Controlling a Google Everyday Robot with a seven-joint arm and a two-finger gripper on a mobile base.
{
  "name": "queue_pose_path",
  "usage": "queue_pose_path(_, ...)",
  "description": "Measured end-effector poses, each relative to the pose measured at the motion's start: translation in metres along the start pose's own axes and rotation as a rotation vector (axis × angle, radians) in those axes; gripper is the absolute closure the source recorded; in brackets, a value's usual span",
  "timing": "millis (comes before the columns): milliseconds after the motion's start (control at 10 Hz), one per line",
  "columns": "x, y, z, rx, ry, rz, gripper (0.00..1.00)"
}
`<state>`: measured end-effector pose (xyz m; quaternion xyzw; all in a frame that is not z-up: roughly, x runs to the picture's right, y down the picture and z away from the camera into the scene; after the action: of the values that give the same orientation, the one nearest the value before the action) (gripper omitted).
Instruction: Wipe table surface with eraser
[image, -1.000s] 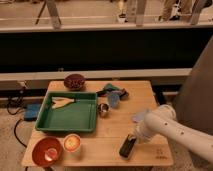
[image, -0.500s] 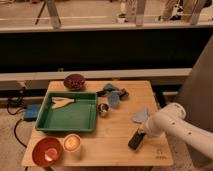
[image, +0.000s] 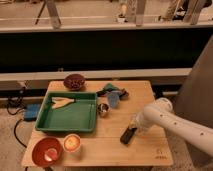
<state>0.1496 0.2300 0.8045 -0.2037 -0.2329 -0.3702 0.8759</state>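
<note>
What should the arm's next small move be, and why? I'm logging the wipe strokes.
Probably slide the eraser left across the bare table surface. The gripper sits at the eraser's upper end at the table's right side, and open wood lies between it and the cup.

Warm, dim indoor light across the table surface (image: 145, 150), brightest on the white arm (image: 161, 113) at right, deep shade behind the table, soft shadow beneath the gripper (image: 132, 128) low over the eraser (image: 128, 135) near the front right, faint sheen on the green tray (image: 65, 129)
</note>
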Motion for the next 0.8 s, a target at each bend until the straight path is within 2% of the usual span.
queue_pose_path(100, -0.009, -0.014, 0.005, 0.014, -0.023, -0.026, 1.0)
queue_pose_path(400, -0.011, -0.015, 0.005, 0.015, -0.029, -0.037, 1.0)
queue_pose_path(700, -0.047, -0.033, 0.014, 0.023, -0.12, -0.131, 1.0)
queue_pose_path(800, -0.058, -0.041, 0.017, 0.025, -0.139, -0.15, 1.0)
